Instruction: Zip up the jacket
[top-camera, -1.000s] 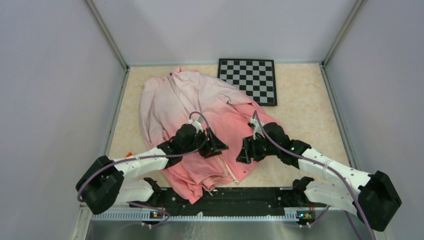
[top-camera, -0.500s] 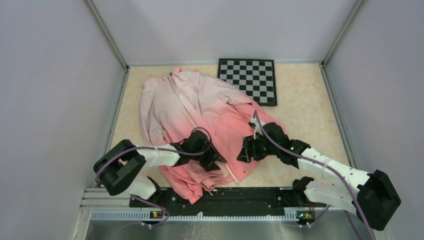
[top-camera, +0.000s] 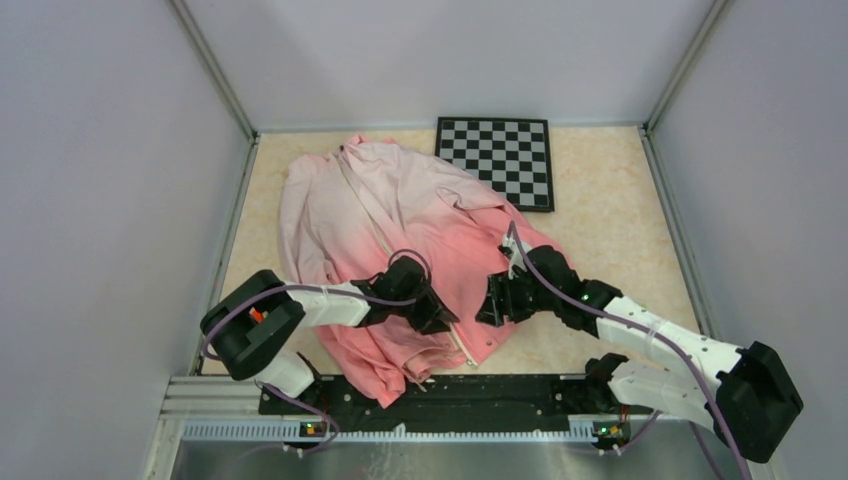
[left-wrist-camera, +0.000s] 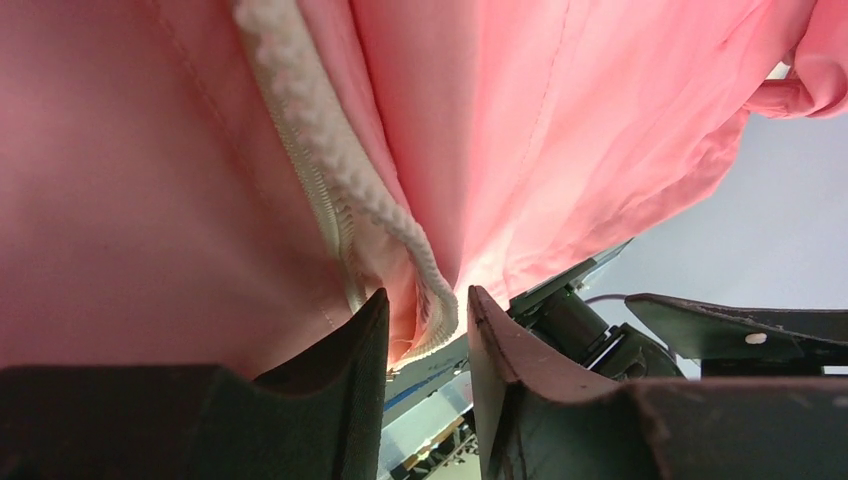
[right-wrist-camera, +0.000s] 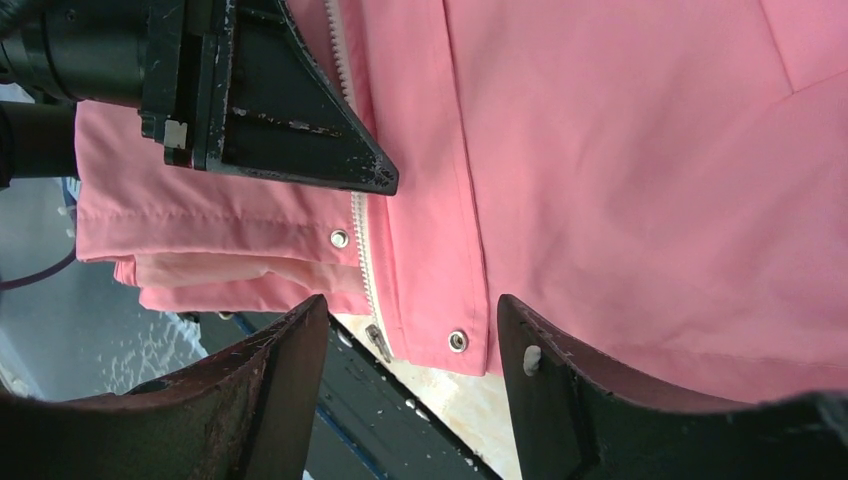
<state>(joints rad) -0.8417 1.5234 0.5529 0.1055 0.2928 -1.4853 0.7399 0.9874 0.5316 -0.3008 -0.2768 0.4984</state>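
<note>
The left gripper (left-wrist-camera: 428, 300) straddles the jacket's (top-camera: 400, 200) white zipper (left-wrist-camera: 300, 110) edge, pinch uncertain, probably to steady it; the right gripper (right-wrist-camera: 410, 305), fingers spread, hovers over the zipper's slider (right-wrist-camera: 378, 343).

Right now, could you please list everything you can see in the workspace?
jacket: one, pale pink fading to coral, spread across the middle of the table, hem toward the arms
zipper: one, white, down the jacket's front
slider: one, metal, at the hem end of the zipper
snaps: two in view, silver, either side of the zipper near the hem
checkerboard: one, black and white, far side of the table
table: one, beige, under everything
walls: pale grey, on three sides
left gripper: one, black, jaws either side of the zipper edge; grip unclear
right gripper: one, black, open over the hem
</note>
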